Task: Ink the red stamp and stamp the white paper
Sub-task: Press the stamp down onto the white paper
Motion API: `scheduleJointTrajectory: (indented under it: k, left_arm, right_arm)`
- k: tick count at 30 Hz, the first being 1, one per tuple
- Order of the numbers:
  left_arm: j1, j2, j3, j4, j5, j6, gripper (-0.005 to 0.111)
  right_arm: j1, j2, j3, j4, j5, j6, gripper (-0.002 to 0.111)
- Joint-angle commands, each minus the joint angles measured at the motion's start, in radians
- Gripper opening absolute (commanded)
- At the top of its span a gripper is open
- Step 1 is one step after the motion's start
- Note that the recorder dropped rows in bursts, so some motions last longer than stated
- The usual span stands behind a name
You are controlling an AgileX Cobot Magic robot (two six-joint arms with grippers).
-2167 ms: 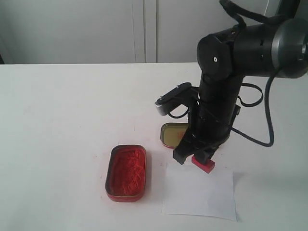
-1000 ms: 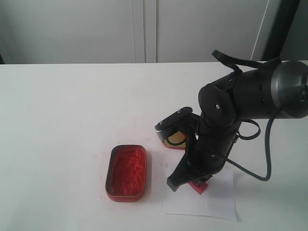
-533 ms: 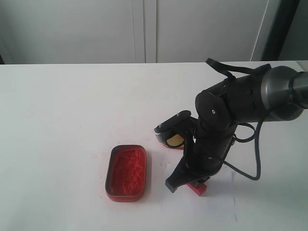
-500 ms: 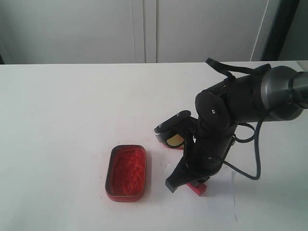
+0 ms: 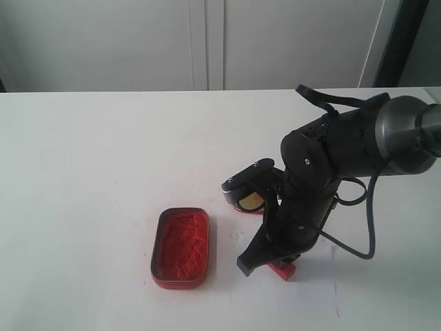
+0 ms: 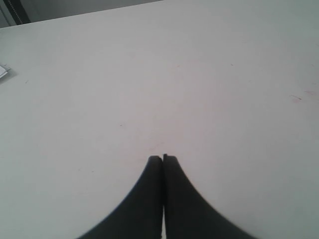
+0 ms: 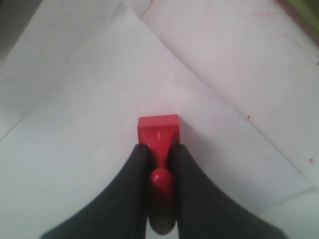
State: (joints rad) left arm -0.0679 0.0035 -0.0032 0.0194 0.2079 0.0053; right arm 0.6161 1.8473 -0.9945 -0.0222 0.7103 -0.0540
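My right gripper (image 7: 160, 149) is shut on the handle of the red stamp (image 7: 158, 130), whose square base sits pressed down on the white paper (image 7: 99, 149). From the exterior view the stamp (image 5: 282, 269) shows below the black arm, on the paper (image 5: 303, 293) at the table's front right. My left gripper (image 6: 162, 159) is shut with nothing in it, over bare white table, and it does not show in the exterior view.
An oblong red tin of ink paste (image 5: 180, 247) lies open left of the paper. Its gold-lined lid (image 5: 249, 201) lies behind the paper, partly hidden by the arm. The white table (image 5: 103, 152) extends to the left and back.
The right arm came down with the stamp from above the paper's far edge onto the paper; over the last half second it has barely moved.
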Motion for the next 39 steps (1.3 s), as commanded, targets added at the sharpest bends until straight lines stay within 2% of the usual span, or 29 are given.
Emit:
scheduleJointTrajectory:
  k: [1,32,39]
  left_arm:
    - [0.000,-0.003,0.003,-0.003,0.001,0.003,0.000]
    - [0.000,-0.003,0.003,-0.003,0.001,0.003,0.000]
    - [0.000,-0.003,0.003,-0.003,0.001,0.003,0.000]
  right_arm:
    - [0.002,0.119,0.066,0.022,-0.063,0.007,0.000]
    - [0.001,0.117,0.053,0.062,-0.097,0.008,0.000]
    - [0.001,0.022,0.049,0.048,-0.093,0.008,0.000]
